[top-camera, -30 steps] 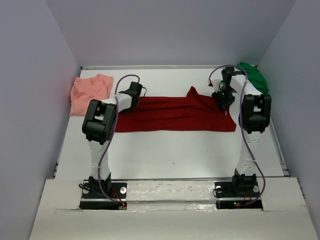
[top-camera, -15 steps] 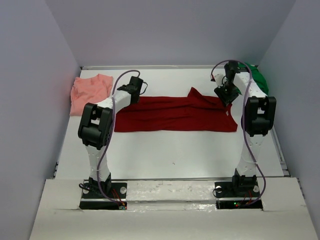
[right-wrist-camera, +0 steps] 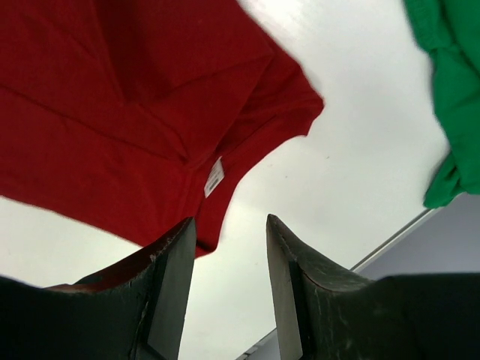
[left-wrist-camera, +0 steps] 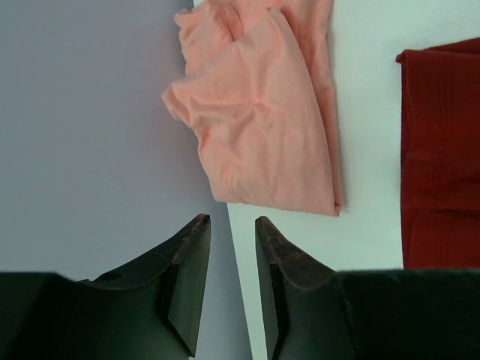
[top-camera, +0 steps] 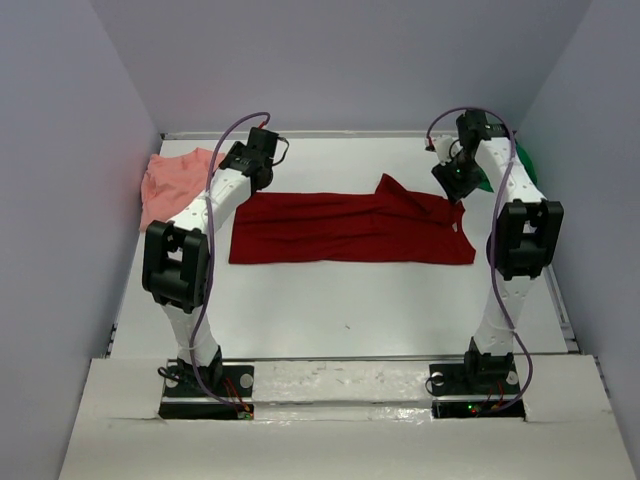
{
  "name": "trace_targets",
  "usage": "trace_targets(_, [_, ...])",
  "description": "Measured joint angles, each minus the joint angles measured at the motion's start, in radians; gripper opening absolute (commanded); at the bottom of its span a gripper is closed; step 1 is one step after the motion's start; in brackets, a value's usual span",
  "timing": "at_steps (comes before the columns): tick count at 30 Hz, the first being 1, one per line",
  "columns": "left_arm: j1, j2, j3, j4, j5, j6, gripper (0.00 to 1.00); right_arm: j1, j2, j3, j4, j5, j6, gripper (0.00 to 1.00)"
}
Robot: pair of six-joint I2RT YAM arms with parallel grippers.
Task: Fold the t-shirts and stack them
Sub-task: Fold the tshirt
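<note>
Dark red shirt [top-camera: 350,228] lying mid-table [top-camera: 350,300] as long flat band, 1 flap poking out at far edge; probably needing more folds. Salmon-pink shirt [left-wrist-camera: 262,127] lying bunched far left, green shirt [right-wrist-camera: 454,90] crumpled far right, both apparently waiting. Nothing stacked. Left gripper [left-wrist-camera: 231,221] hovering spread, empty; right gripper [right-wrist-camera: 229,221] spread, pinching nothing.

Lab test cell: plain walls [top-camera: 340,60], white table [top-camera: 350,290], 2 bolted arms [top-camera: 185,265].
</note>
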Motion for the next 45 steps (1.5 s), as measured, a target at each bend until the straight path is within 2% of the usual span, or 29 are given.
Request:
trace_targets(5, [0.002,0.000,-0.003,-0.022,0.012,-0.007,0.43,0.000,-0.042,-0.076,-0.015,-0.006,-0.006,0.48])
trace_targets(10, [0.002,0.000,-0.003,-0.024,0.023,-0.018,0.42,0.000,-0.040,-0.076,-0.019,-0.044,-0.006,0.47])
trace_targets(13, [0.002,0.000,-0.004,-0.024,0.035,-0.030,0.42,0.000,0.018,0.042,-0.039,-0.111,0.003,0.43])
trace_targets(17, [0.009,0.000,-0.014,-0.023,0.056,-0.047,0.42,0.021,0.160,0.287,-0.054,-0.175,0.016,0.39])
trace_targets(22, [0.023,0.000,-0.026,-0.025,0.089,-0.064,0.42,0.096,0.251,0.375,-0.047,-0.186,0.014,0.38])
trace_targets(29, [0.037,0.003,-0.030,-0.024,0.101,-0.080,0.41,0.183,0.362,0.398,-0.043,-0.226,0.011,0.37])
trace_targets(45, [0.037,0.040,-0.043,-0.025,0.109,-0.086,0.39,0.181,0.381,0.386,0.012,-0.232,-0.004,0.38])
